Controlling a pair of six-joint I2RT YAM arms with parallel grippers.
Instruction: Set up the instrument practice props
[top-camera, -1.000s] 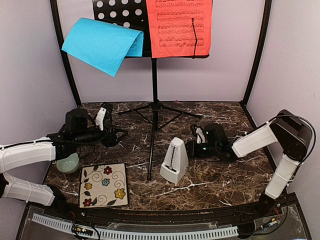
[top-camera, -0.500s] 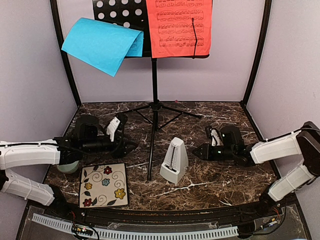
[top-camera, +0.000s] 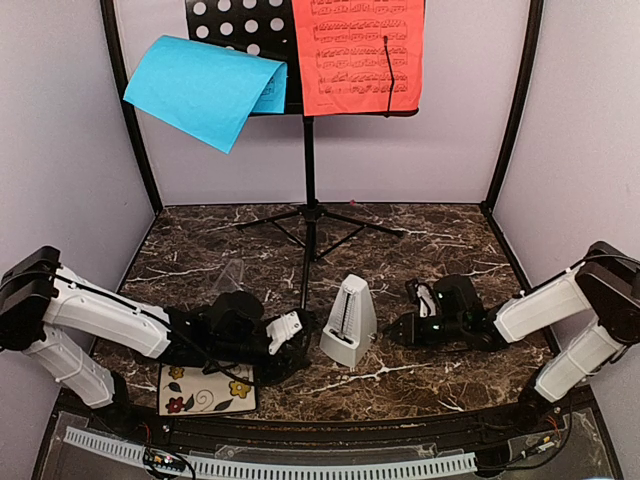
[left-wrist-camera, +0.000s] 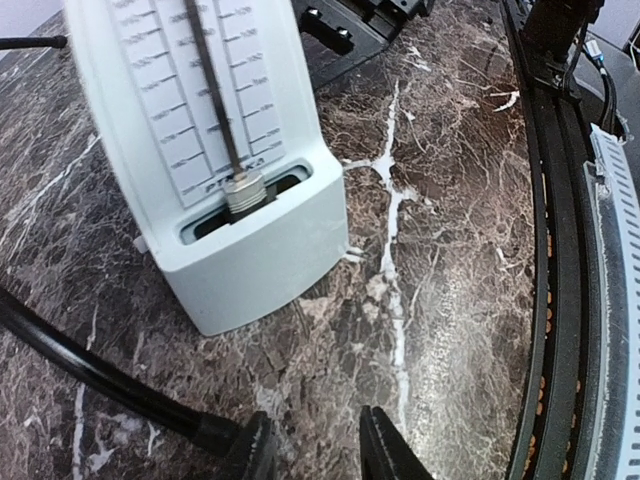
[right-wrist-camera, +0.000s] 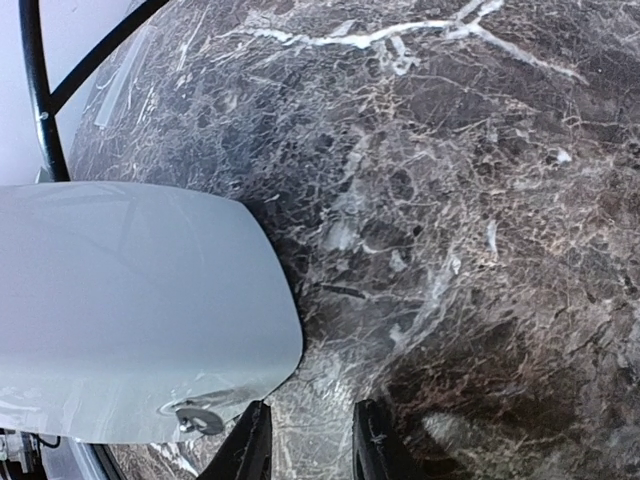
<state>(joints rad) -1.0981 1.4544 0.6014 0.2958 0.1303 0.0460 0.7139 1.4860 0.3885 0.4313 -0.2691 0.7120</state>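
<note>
The black perforated music stand (top-camera: 240, 22) rises on a thin pole over tripod legs at the back. A red sheet (top-camera: 358, 55) lies flat on it, and a blue sheet (top-camera: 200, 90) droops off its left side. The whitish metronome (top-camera: 350, 320) stands upright in the middle of the table. My left gripper (top-camera: 303, 340) lies low just left of it, open and empty; in the left wrist view the metronome's face (left-wrist-camera: 210, 150) is ahead of the gripper (left-wrist-camera: 315, 452). My right gripper (top-camera: 397, 329) is just right of the metronome, open, with its plain back (right-wrist-camera: 130, 310) beside the gripper (right-wrist-camera: 310, 445).
The floral tile (top-camera: 200, 392) lies at the front left, partly under my left arm. A tripod leg (left-wrist-camera: 90, 370) runs along the table close to my left finger; another leg (right-wrist-camera: 35, 90) shows behind the metronome. The table's front rail (left-wrist-camera: 560, 300) is on the right.
My left arm swung from the left side forward and right over the tile to the metronome, its jaws narrowing. My right gripper dropped lower and moved toward the front, slightly farther from the metronome.
</note>
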